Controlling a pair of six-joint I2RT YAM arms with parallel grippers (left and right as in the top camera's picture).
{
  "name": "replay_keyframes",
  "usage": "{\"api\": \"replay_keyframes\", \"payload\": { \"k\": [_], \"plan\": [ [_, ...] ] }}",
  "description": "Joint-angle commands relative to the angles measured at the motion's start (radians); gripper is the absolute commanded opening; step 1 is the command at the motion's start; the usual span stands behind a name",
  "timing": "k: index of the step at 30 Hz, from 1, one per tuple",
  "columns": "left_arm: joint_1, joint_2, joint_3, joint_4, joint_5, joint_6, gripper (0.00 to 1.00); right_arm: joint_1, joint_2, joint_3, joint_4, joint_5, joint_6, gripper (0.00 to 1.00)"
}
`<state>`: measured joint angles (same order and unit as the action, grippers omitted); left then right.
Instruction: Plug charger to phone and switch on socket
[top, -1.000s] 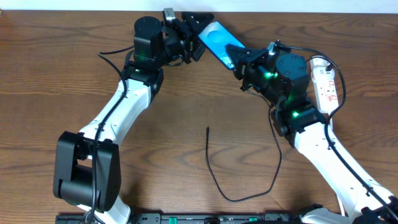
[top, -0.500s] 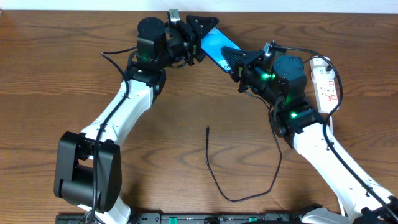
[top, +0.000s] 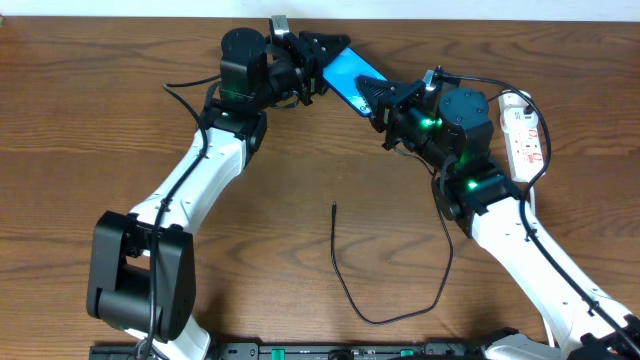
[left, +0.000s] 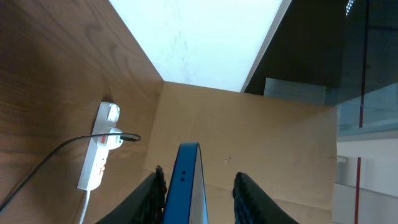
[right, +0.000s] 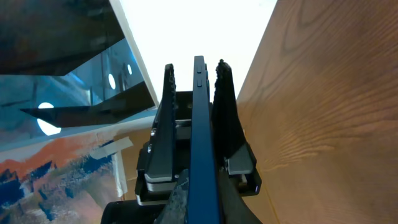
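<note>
Worth noting first, on the left gripper (top: 325, 60): drawn much narrower than a second ago, and now straddling the upper end of the phone (top: 352, 72) at 12 o'clock over the table (top: 100, 120). Not yet clamped, going by the left wrist view: one finger right against the phone's side, the other with a sliver of gap left. No change on the right gripper (top: 373, 97): squeezed tight on the phone's lower end, as before, a finger flat on each face. Slanting from 10 o'clock down to 4 between the two; lifted well clear of the wood, not resting on it. Probably a handover or a two-handed steadying, to brace the phone for plugging. No plugging done yet.

Lying untouched at 6 o'clock: the charger (top: 345, 292), thin, black and limp, curled in an open hook, its small plug tip (top: 334, 207) pointing to 12 and well apart from the phone. Parked at 2 o'clock: the socket (top: 526, 135), long, white, hard plastic with red marks; switch position too small to read. As for the phone: slim, rigid, glossy blue on the face, dark round the rim, likely smooth enough to slip in a loose pinch. Underneath, matt brown wood grain.
</note>
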<state>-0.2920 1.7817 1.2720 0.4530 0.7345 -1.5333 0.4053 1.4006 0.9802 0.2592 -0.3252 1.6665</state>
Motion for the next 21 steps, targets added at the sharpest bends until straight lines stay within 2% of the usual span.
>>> {"api": "replay_keyframes", "payload": {
  "k": [1, 3, 6, 7, 10, 21],
  "plan": [
    [0.0, -0.022, 0.018, 0.006, 0.014, 0.006, 0.31, 0.022, -0.007, 0.011, 0.013, -0.017, 0.0, 0.01],
    [0.0, -0.022, 0.018, 0.006, 0.014, 0.006, 0.24, 0.029, -0.007, 0.011, 0.013, -0.013, -0.002, 0.01],
    [0.0, -0.022, 0.018, 0.006, 0.014, 0.005, 0.19, 0.029, -0.007, 0.011, 0.01, -0.01, -0.007, 0.01],
    [0.0, -0.022, 0.018, 0.006, 0.014, 0.005, 0.13, 0.029, -0.007, 0.011, 0.008, -0.01, -0.007, 0.01],
    [-0.002, -0.022, 0.018, 0.006, 0.014, 0.005, 0.08, 0.029, -0.007, 0.011, 0.002, -0.01, -0.007, 0.01],
    [-0.002, -0.022, 0.018, 0.006, 0.013, 0.005, 0.08, 0.029, -0.007, 0.011, -0.009, -0.01, -0.007, 0.01]
  ]
}}
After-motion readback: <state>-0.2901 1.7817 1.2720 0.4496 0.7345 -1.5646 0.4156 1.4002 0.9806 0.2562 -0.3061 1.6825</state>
